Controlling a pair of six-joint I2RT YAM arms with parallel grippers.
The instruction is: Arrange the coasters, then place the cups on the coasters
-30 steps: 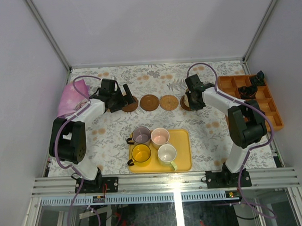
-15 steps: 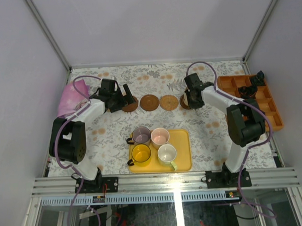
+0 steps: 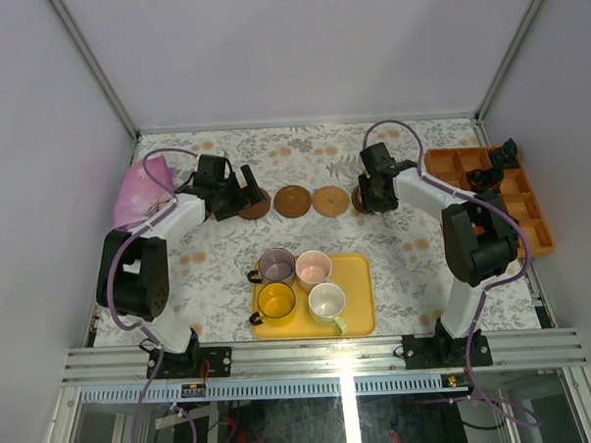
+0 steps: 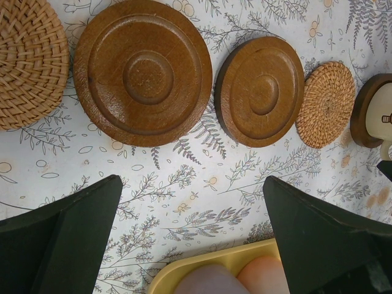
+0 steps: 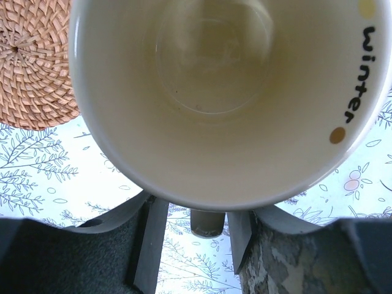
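A cream cup (image 5: 220,92) marked "winter" fills the right wrist view. It stands on a dark wooden coaster (image 3: 359,201) at the right end of the row. Its handle (image 5: 206,222) sits between the fingers of my right gripper (image 5: 196,239), which is open with a gap on each side. My left gripper (image 4: 190,233) hangs wide open over the cloth, with nothing between its fingers. Below it lie two wooden coasters (image 4: 144,70) (image 4: 260,89) and two wicker ones (image 4: 24,61) (image 4: 324,104). The yellow tray (image 3: 355,278) holds purple-grey (image 3: 277,266), pink (image 3: 313,269), yellow (image 3: 276,302) and white green-handled (image 3: 326,302) cups.
An orange compartment box (image 3: 495,193) with small black parts stands at the right edge, close to my right arm. A pink cloth bundle (image 3: 142,189) lies at the back left beside my left arm. White walls close in the floral table cover.
My right gripper's jaws have spread apart off the cream cup's handle, and that gripper has shifted slightly toward the back. The left arm has not moved.
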